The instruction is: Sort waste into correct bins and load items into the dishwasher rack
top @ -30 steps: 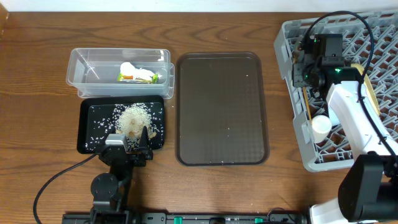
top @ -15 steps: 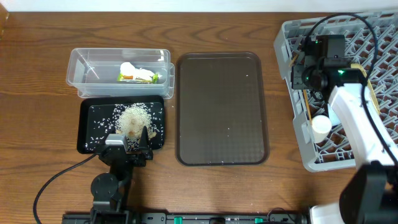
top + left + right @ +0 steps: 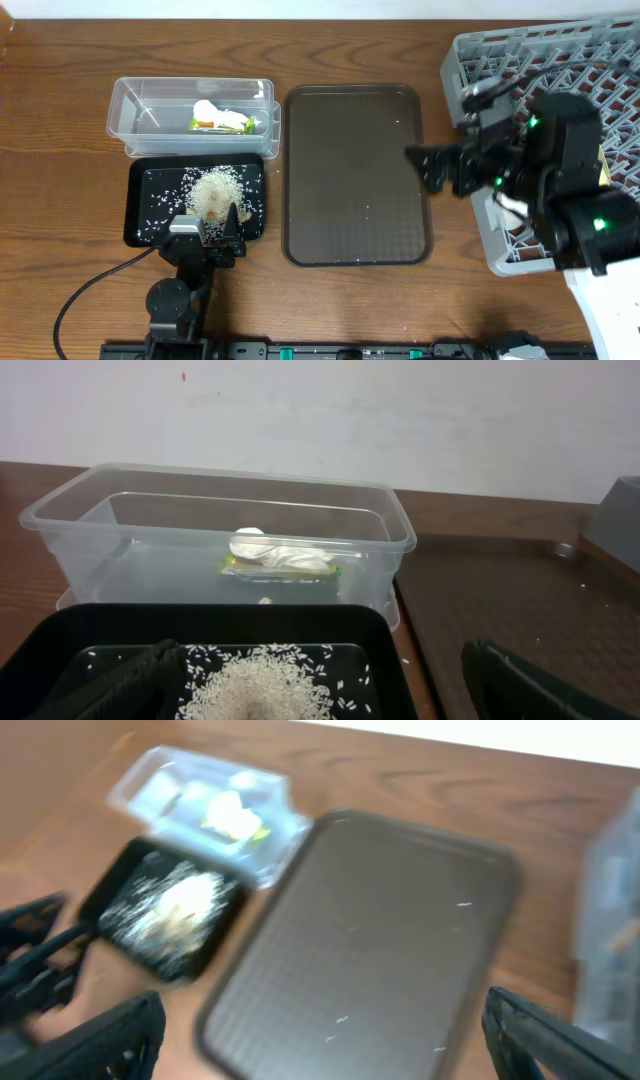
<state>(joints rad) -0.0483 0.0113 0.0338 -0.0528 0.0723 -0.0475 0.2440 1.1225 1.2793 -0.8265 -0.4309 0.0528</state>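
Late stage: wrapper and white scrap lie in the clear tub, rice in the black tray, stray grains remain on the serving tray — left gripper and right gripper both gape wide and empty, with the load of the dishwasher rack mostly hidden behind the arm.

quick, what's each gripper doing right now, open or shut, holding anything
left gripper: open, holding nothing
right gripper: open, holding nothing

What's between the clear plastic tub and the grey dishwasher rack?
The dark brown tray, holding a few stray grains, with the right hand over its right edge; the overhead view shows this.
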